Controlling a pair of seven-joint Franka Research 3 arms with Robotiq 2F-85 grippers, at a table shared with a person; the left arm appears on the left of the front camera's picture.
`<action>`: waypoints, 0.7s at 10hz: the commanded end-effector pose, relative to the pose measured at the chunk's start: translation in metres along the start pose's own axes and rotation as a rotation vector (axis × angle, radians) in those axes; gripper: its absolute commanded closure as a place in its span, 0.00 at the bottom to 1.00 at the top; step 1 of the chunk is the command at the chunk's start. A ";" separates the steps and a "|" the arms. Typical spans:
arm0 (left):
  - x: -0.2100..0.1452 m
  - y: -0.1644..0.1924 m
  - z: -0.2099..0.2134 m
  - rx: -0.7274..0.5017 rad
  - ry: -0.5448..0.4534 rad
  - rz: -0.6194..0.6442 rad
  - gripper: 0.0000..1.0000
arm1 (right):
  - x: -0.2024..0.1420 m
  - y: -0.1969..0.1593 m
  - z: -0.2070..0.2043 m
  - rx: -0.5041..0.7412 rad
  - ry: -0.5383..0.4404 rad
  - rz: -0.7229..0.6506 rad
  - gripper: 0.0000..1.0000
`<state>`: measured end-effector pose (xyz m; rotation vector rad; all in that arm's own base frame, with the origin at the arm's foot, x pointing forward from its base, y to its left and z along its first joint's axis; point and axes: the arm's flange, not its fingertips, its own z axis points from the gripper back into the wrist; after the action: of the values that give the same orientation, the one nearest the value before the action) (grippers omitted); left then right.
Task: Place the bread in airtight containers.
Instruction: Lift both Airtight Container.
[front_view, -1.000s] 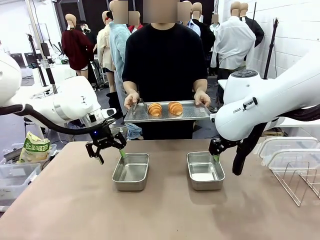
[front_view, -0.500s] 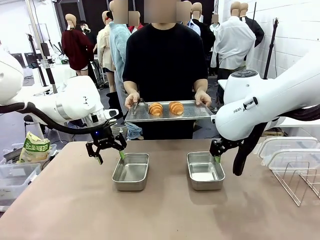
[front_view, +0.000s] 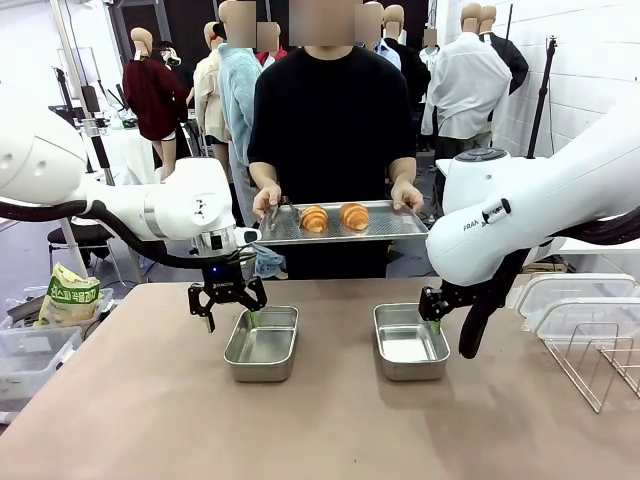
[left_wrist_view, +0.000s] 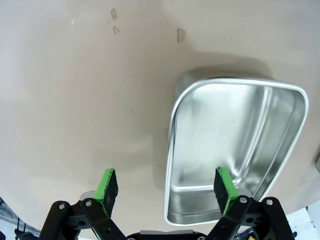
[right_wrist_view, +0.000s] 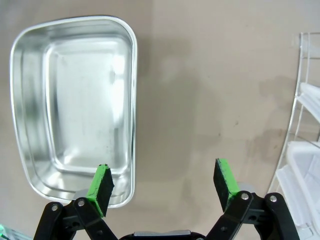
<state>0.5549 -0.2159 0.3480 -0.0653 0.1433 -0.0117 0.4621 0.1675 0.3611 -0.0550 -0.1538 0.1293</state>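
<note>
Two croissants (front_view: 314, 218) (front_view: 353, 216) lie side by side in the middle of a flat metal tray (front_view: 390, 223). A person beyond the table's far edge holds the tray up off the table, one hand (front_view: 265, 200) (front_view: 406, 195) at each end.

Two steel containers sit on the table (front_view: 140, 420) about mid-width, nearer the far edge, side by side but apart: left container (front_view: 260, 371) (left_wrist_view: 172, 125), right container (front_view: 412, 371) (right_wrist_view: 134, 100). Bare steel floors show in both.

Left gripper (front_view: 232, 318) (left_wrist_view: 165, 186) is at the left container's far-left corner with fingers spread wide. It straddles the rim, one green pad (left_wrist_view: 225, 184) over the inside and the other over bare table.

Right gripper (front_view: 432, 315) (right_wrist_view: 162, 182) is at the right container's far-right corner, fingers also spread. One pad (right_wrist_view: 102, 181) is over the tub's edge, the other over bare table. Cannot tell if either gripper touches metal.

A wire rack (front_view: 600, 360) and clear plastic lids (front_view: 560, 295) are at the table's right edge.
</note>
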 end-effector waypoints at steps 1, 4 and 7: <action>0.009 0.000 -0.001 0.032 -0.010 0.044 0.00 | 0.014 0.011 -0.010 -0.009 0.007 -0.034 0.00; 0.009 0.005 -0.012 0.050 -0.062 0.023 0.00 | 0.018 0.015 -0.021 -0.004 0.011 -0.054 0.00; 0.006 0.004 -0.017 0.088 -0.108 -0.027 0.00 | 0.020 0.014 -0.033 0.047 0.064 -0.058 0.00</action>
<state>0.5637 -0.2129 0.3331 -0.0121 0.0679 -0.0395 0.4784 0.1768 0.3323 -0.0372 -0.0998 0.0922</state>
